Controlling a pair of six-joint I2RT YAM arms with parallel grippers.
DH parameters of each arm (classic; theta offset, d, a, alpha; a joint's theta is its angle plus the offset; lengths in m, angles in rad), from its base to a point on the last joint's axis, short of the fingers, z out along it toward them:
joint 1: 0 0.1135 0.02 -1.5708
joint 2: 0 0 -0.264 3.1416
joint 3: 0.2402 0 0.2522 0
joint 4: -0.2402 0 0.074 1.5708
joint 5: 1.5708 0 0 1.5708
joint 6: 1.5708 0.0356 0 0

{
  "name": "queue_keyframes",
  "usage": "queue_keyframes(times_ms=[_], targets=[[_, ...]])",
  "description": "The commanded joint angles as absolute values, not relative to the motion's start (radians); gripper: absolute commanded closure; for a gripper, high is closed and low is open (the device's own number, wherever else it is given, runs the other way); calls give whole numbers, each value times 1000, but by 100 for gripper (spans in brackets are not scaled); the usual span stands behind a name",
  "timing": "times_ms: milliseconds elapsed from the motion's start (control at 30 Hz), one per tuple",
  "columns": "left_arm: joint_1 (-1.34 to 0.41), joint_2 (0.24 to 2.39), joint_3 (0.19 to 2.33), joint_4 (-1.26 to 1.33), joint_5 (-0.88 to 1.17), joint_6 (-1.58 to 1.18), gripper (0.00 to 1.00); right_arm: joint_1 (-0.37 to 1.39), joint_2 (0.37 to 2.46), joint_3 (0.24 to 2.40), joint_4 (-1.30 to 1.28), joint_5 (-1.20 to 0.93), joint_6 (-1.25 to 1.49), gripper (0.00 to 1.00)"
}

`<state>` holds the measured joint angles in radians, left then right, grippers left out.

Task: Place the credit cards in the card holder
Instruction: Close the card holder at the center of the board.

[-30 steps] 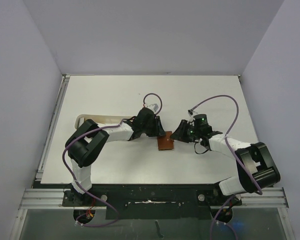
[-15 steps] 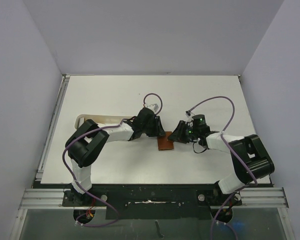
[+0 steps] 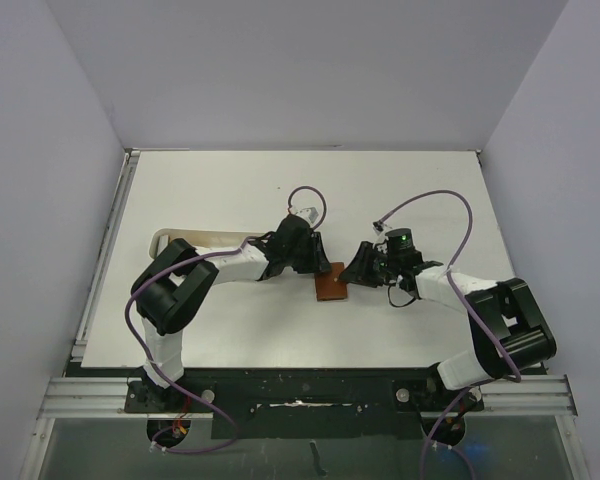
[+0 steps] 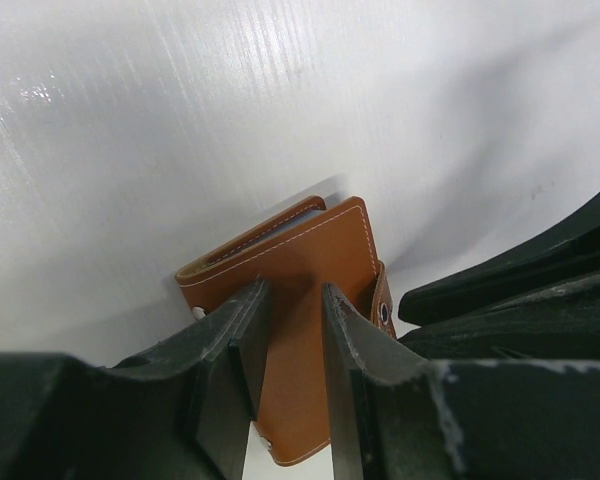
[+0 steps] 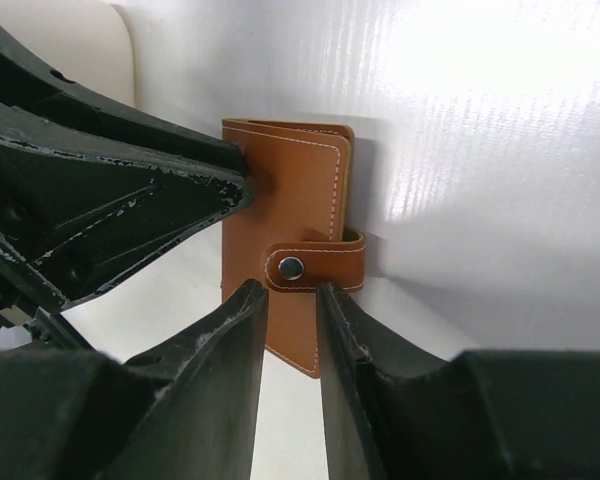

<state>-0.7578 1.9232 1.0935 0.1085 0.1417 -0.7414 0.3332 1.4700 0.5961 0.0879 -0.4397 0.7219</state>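
The card holder (image 3: pixel 330 285) is a reddish-brown leather wallet lying flat and closed in mid-table, its tab snapped over the edge (image 5: pixel 315 266). My left gripper (image 3: pixel 318 268) reaches it from the left. In the left wrist view its tips (image 4: pixel 290 290) rest over the card holder (image 4: pixel 315 250), jaws a narrow gap apart with nothing between them. My right gripper (image 3: pixel 356 270) comes from the right. Its tips (image 5: pixel 292 290) sit just under the snap on the card holder (image 5: pixel 285 190), also narrowly apart and empty. No credit cards show in any view.
A long white oblong tray (image 3: pixel 185 240) lies at the left behind my left forearm; its end shows in the right wrist view (image 5: pixel 95 50). The two grippers face each other closely over the card holder. Grey walls surround the white table (image 3: pixel 400 180).
My right arm's elbow swung in and back out while its gripper edged toward the card holder. The left arm and the card holder have stayed put.
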Motion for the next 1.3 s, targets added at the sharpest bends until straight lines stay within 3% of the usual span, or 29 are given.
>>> queue_keyframes(times_ms=[0,200,767,1267], targets=[[-764,1972,1100,0,104,-707,73,326,1458,638,53,-384,682,70],[-768,1977,1105,0,106,-707,73,320,1480,640,61,-359,678,61],[-773,1986,1116,-11,98,-701,73,320,1523,634,163,-467,708,68],[-775,1988,1117,-17,89,-699,73,319,1436,660,33,-403,670,64]])
